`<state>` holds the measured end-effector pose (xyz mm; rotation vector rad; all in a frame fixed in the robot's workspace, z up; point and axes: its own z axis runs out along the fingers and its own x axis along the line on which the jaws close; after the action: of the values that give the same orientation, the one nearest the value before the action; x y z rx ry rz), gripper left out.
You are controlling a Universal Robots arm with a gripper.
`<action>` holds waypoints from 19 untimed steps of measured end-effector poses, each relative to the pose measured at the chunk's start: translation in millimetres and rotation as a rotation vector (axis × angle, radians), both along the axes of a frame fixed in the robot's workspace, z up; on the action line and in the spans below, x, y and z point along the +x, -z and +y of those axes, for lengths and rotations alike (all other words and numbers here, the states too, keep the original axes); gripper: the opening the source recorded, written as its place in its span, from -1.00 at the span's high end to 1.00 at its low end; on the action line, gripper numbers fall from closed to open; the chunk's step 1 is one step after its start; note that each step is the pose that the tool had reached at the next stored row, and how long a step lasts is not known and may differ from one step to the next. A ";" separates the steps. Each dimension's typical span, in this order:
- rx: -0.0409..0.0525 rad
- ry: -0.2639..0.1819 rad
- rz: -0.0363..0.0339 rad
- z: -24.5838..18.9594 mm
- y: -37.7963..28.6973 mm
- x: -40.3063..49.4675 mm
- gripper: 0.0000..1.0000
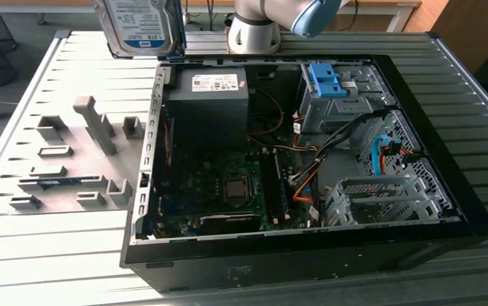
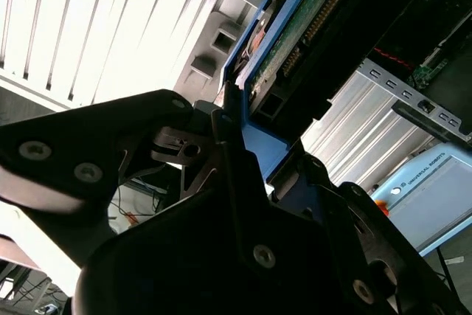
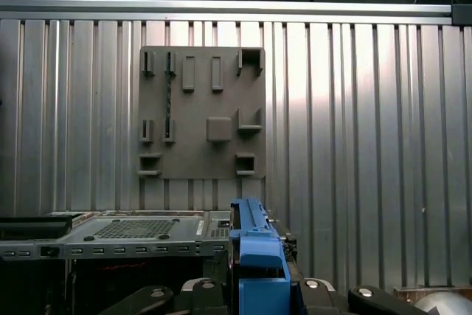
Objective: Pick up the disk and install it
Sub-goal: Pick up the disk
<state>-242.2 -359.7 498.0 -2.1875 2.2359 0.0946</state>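
Observation:
The disk (image 1: 137, 25) hangs upright high above the table's far edge, beyond the far left corner of the open computer case (image 1: 448, 191) in the exterior view, its white-and-blue label facing the camera. In the second wrist view my gripper (image 2: 258, 149) is shut on the disk (image 2: 310, 27), whose blue side rail and green circuit board run between the black fingers (image 2: 221, 127). The first wrist view has the disk's blue rail (image 3: 254, 256) standing on edge between the gripper's parts.
Inside the case are a grey power supply box (image 1: 206, 102), the motherboard (image 1: 227, 185), cables and a drive cage holding a bare blue bracket (image 1: 327, 80). A grey fixture plate (image 1: 65, 159) with upright blocks lies on the ribbed metal table (image 1: 48, 255). The arm's base (image 1: 253, 29) stands at the far edge.

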 end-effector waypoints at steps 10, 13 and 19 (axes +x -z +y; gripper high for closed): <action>-0.0001 0.000 0.0001 0.0 0.0 0.1 0.27; 0.0000 0.000 0.0000 0.0 0.0 0.2 0.27; -0.0001 0.000 0.0001 0.0 0.0 0.8 0.27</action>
<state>-241.4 -359.7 498.0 -2.1878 2.2358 0.0947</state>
